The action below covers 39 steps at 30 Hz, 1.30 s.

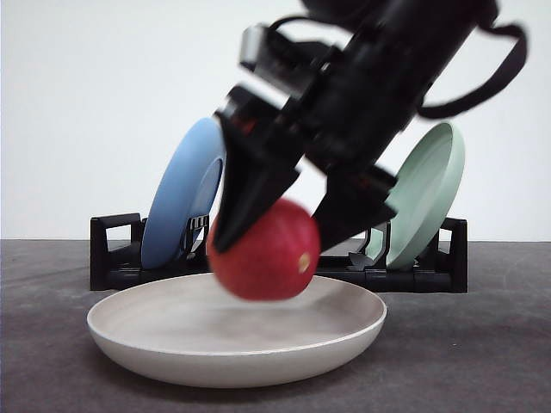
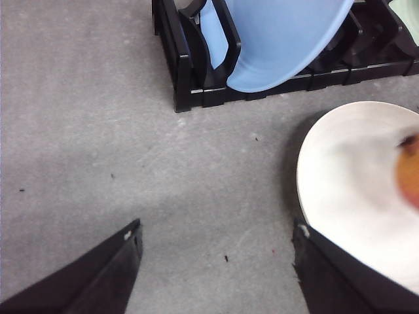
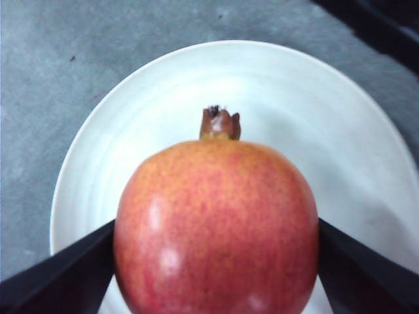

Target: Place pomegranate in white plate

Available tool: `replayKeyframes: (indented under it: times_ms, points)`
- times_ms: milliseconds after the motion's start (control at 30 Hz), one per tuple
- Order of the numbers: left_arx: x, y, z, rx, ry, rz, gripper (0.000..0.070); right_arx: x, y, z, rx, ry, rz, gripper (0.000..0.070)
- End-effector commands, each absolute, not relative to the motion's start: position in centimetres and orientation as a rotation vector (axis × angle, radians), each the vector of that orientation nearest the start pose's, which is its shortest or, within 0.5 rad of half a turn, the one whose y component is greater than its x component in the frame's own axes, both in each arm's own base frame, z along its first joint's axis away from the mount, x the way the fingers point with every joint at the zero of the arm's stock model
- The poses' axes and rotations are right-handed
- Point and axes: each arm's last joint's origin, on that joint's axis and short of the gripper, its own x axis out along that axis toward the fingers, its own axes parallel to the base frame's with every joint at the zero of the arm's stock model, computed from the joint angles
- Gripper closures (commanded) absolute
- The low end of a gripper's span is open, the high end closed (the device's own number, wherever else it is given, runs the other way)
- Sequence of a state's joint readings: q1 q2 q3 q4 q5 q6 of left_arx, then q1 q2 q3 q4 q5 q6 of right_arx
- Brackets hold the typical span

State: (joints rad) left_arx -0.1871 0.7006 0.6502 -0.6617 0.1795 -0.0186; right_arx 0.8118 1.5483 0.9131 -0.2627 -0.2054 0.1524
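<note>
The red pomegranate (image 1: pixel 263 254) hangs just above the middle of the white plate (image 1: pixel 172 348), slightly blurred. My right gripper (image 1: pixel 269 245) is shut on it, one black finger (image 1: pixel 245 194) pressing each side. In the right wrist view the pomegranate (image 3: pixel 216 229) sits between the fingers (image 3: pixel 59 278), its tan stem nub pointing away over the white plate (image 3: pixel 294 85). My left gripper (image 2: pixel 216 261) stands open over bare grey table, just left of the white plate (image 2: pixel 340 183). A blurred edge of the pomegranate (image 2: pixel 410 173) shows there too.
A black dish rack (image 1: pixel 116 254) stands behind the white plate, holding a blue plate (image 1: pixel 176 198) on its left and a pale green plate (image 1: pixel 430 185) on its right. The rack (image 2: pixel 190 78) and blue plate (image 2: pixel 281 39) lie close ahead of my left gripper. Grey table surrounds the plate.
</note>
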Motion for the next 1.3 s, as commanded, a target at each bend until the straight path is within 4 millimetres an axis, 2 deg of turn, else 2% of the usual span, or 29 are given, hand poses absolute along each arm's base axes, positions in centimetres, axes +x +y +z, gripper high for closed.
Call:
replayKeyframes:
  times_ms: [0, 467, 600, 700, 833, 967, 1133, 1267]
  points:
    - [13.7, -3.1, 26.3, -0.009, 0.702, -0.350, 0.0264, 20.9, 23.4, 19.3, -0.164, 0.937, 0.891, 0.0180]
    - [13.7, -3.1, 26.3, -0.008, 0.702, -0.350, 0.0264, 21.2, 23.9, 17.4, -0.183, 0.989, 0.881, 0.0175]
    - [13.7, -3.1, 26.3, -0.009, 0.702, -0.350, 0.0264, 21.0, 24.1, 17.5, -0.171, 0.993, 0.889, 0.0065]
    - [13.7, -3.1, 26.3, -0.009, 0.703, -0.350, 0.0264, 21.1, 24.0, 17.8, -0.156, 0.991, 0.886, 0.0043]
    - [13.7, -3.1, 26.3, -0.009, 0.703, -0.350, 0.0264, 20.9, 23.7, 19.0, -0.132, 0.968, 0.885, 0.0044]
    - [13.7, -3.1, 26.3, -0.009, 0.704, -0.350, 0.0265, 20.2, 22.8, 21.1, -0.139, 0.923, 0.896, 0.0044]
    - [13.7, -3.1, 26.2, -0.009, 0.707, -0.350, 0.0265, 19.2, 20.7, 23.7, -0.184, 0.808, 0.896, 0.0051]
    - [13.7, -3.1, 26.2, -0.009, 0.707, -0.349, 0.0265, 18.7, 18.1, 24.7, -0.142, 0.725, 0.852, 0.0052]
